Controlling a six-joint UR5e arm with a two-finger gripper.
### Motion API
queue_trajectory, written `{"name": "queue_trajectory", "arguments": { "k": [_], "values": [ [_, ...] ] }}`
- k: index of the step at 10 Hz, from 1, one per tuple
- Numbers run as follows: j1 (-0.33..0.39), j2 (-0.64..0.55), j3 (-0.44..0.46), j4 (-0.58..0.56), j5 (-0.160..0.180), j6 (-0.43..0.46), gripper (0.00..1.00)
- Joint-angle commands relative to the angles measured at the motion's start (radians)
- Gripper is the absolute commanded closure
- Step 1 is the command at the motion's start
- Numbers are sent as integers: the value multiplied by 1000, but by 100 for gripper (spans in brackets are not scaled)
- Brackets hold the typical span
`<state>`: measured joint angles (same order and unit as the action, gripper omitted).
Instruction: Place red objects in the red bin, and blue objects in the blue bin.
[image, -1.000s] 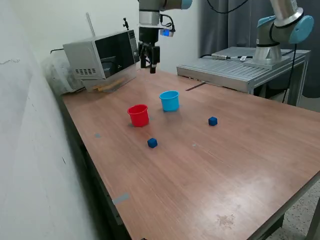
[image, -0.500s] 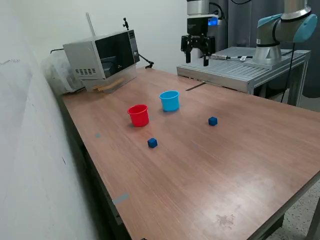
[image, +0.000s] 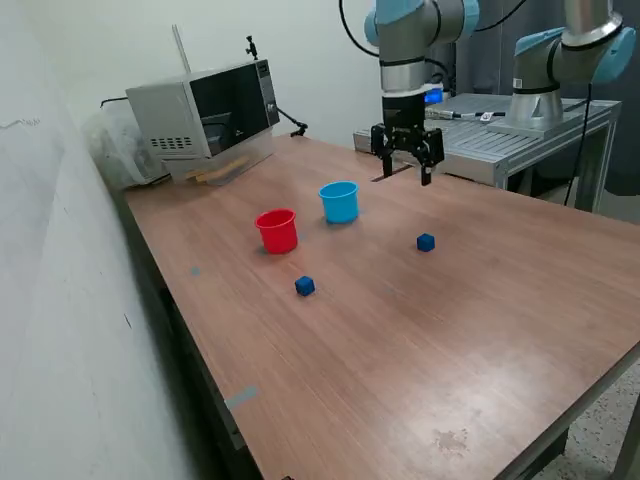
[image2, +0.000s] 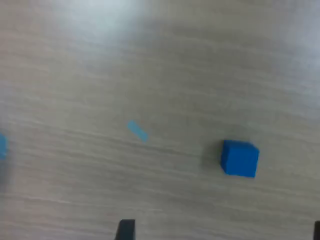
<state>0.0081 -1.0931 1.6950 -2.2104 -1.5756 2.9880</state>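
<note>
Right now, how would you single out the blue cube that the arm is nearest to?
Start at the light blue cup on the wooden table, then look toward the exterior view's right. The small dark blue cube lies alone there, below the open gripper. The other blue cube sits by the red cup.

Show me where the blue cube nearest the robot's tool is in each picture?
Exterior view: the blue cube sits on the table, toward the exterior view's right of the light blue cup, below and in front of the open tool.
Wrist view: the same blue cube lies alone on the wood.
Shared landmark: the wood-grain tabletop itself.
</note>
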Motion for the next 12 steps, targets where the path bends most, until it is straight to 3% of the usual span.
{"name": "queue_trajectory", "arguments": {
  "k": [1, 2, 9, 12],
  "values": [
    [12, 153, -83, -55, 25, 5, 0],
    [13, 160, -72, -87, 37, 5, 0],
    [12, 147, 80, -176, 37, 6, 0],
    [22, 142, 101, -207, 37, 51, 0]
  ]
}}
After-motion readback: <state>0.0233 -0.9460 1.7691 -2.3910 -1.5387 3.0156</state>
